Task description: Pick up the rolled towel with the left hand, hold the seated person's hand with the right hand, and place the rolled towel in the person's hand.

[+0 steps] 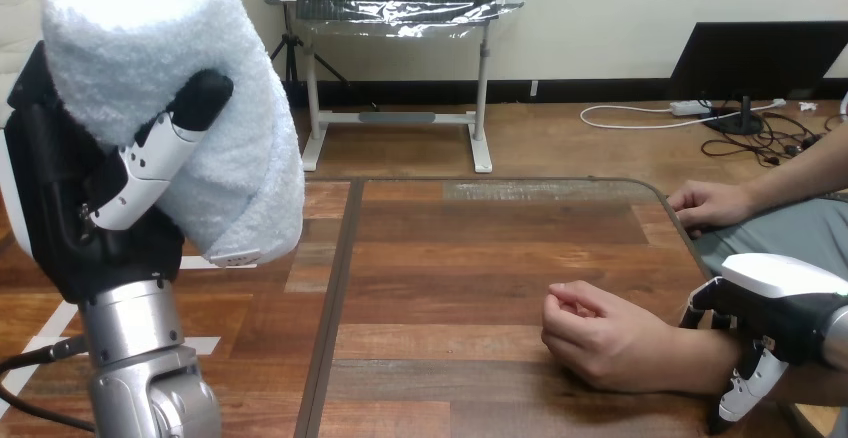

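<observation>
Head view: left hand (62,193) gripped the rolled towel (190,78), raised well above the surface (470,258) at the view's left. Right hand (785,303) at lower right, fingers and thumb curled round the person's wrist (700,358); beyond it, the person's hand (600,336) rested on the surface, loosely fisted.

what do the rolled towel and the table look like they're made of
The rolled towel looks like soft terry cloth, probably cotton: a fuzzy, looped, matte pile. The table looks like wood planks, or possibly a wood-look veneer: reddish brown grain and seams show, with a light sheen near the far edge.
</observation>
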Motion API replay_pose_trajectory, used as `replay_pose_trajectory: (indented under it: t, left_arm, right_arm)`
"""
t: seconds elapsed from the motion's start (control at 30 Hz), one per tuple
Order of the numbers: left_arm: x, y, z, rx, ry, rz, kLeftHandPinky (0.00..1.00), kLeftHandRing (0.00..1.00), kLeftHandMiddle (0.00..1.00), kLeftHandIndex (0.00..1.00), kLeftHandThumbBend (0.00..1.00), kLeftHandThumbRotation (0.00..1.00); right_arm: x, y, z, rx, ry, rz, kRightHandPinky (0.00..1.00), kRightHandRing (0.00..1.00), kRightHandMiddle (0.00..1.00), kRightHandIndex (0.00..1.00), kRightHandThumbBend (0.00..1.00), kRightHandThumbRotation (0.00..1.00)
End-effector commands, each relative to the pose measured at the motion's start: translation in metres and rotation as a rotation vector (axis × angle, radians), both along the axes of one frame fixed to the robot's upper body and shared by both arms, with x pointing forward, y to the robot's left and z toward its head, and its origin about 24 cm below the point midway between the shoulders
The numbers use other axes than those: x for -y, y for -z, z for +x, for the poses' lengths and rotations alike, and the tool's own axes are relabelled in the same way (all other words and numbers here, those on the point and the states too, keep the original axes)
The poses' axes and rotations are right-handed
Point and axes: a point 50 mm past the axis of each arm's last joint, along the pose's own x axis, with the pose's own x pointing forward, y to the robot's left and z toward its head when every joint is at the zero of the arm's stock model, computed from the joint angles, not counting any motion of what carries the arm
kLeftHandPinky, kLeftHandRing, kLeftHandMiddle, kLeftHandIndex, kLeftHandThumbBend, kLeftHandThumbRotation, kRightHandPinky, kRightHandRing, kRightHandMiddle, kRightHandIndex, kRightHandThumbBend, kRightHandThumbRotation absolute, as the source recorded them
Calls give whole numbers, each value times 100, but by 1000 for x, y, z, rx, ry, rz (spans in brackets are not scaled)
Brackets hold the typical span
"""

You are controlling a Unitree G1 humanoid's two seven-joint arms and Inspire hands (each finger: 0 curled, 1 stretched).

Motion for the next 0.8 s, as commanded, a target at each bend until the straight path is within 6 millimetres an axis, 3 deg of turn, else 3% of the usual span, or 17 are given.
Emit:
replay_pose_trajectory:
  t: [0.0,0.47,0.77]
  left_arm:
    - [3,-17,-1,86,14,2,19,26,33,38,55,0]
    - [4,-18,0,87,8,4,19,26,33,37,54,0]
    - [4,-17,1,81,-4,16,19,26,32,37,54,0]
  right_arm:
    - [7,12,-4,-65,40,-11,19,27,39,61,100,2]
    - [4,17,-4,-56,34,-22,12,20,31,53,97,0]
    - [3,20,-5,-28,32,5,13,22,33,49,94,0]
